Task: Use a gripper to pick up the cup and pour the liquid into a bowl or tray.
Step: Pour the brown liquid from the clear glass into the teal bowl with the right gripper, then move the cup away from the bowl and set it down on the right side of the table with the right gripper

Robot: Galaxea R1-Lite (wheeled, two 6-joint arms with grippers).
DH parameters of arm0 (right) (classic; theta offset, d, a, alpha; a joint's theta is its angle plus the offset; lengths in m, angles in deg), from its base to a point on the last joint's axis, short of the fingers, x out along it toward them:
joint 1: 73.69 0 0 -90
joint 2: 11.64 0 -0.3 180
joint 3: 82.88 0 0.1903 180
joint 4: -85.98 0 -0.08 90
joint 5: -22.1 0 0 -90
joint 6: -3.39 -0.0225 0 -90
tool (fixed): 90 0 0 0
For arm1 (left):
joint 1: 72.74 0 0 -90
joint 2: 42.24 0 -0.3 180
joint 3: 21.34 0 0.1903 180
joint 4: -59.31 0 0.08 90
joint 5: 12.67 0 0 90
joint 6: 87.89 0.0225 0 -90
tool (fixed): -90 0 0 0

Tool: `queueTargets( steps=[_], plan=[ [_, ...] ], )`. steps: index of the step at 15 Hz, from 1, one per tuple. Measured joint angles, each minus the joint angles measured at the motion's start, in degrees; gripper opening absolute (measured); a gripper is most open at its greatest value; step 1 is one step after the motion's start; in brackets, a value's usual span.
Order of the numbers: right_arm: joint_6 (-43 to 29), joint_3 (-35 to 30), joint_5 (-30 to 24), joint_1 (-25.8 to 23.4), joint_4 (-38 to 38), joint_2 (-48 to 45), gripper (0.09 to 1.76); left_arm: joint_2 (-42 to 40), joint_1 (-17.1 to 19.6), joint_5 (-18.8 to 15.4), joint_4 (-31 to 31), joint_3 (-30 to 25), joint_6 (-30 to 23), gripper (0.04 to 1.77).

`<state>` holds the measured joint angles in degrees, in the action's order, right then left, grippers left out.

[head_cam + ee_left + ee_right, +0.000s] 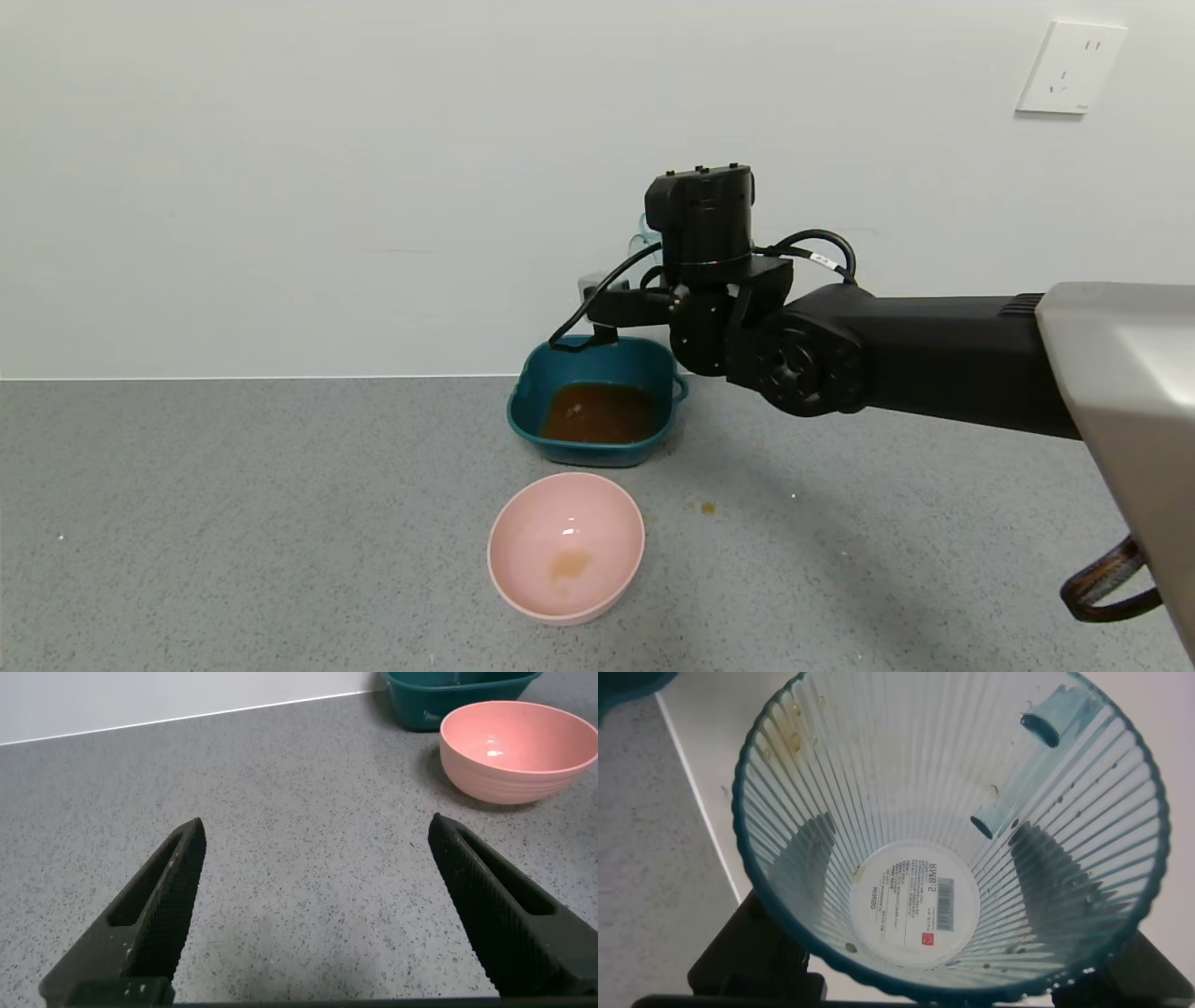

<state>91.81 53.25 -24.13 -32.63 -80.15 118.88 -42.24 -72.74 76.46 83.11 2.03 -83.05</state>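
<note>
My right gripper (627,297) reaches over the far rim of the dark teal basin (523,411) and is shut on the ribbed blue-grey cup (952,793). In the right wrist view the gripper (943,961) holds the cup by its sides. The cup is empty apart from drops, and a label shows through its base. In the head view only a sliver of the cup (643,235) shows behind the wrist. The orange-brown liquid (597,413) lies in the basin. My left gripper (318,840) is open and empty, well above the table and out of the head view.
A round pale pink bowl (566,544) with a small brown stain stands in front of the basin; it also shows in the left wrist view (514,751). A few brown drops (707,507) lie on the grey table. The white wall rises just behind the basin.
</note>
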Motion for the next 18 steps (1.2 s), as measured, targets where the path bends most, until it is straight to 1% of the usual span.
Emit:
queueTargets(
  steps=[2,4,9,12,14,16,18],
  plan=[
    [-6.69,-0.2,0.06,0.09,4.4,-0.91,1.35,0.0,0.0,0.0,0.0,0.0,0.0,1.72],
    [-14.25,-0.26,0.09,0.37,10.34,-2.12,1.35,0.0,0.0,0.0,0.0,0.0,0.0,1.72],
    [-35.22,-0.26,-0.3,0.76,24.98,-6.6,1.35,0.0,0.0,0.0,0.0,0.0,0.01,1.72],
    [-46.6,-0.26,-2.76,0.32,32.39,-10.03,1.35,0.0,0.0,0.0,0.0,0.0,0.0,1.72],
    [-51.98,-0.41,-4.71,-0.32,34.88,-12.54,1.35,0.0,0.0,0.0,0.0,0.0,0.0,1.72],
    [-55.19,-1.49,-5.92,-1.43,35.1,-14.99,1.35,0.0,0.0,0.0,0.0,0.0,0.0,1.72],
    [-58.05,-3.95,-7.03,-2.69,34.83,-17.4,1.35,0.0,0.0,0.0,0.0,0.0,-0.02,1.72]
  ],
)
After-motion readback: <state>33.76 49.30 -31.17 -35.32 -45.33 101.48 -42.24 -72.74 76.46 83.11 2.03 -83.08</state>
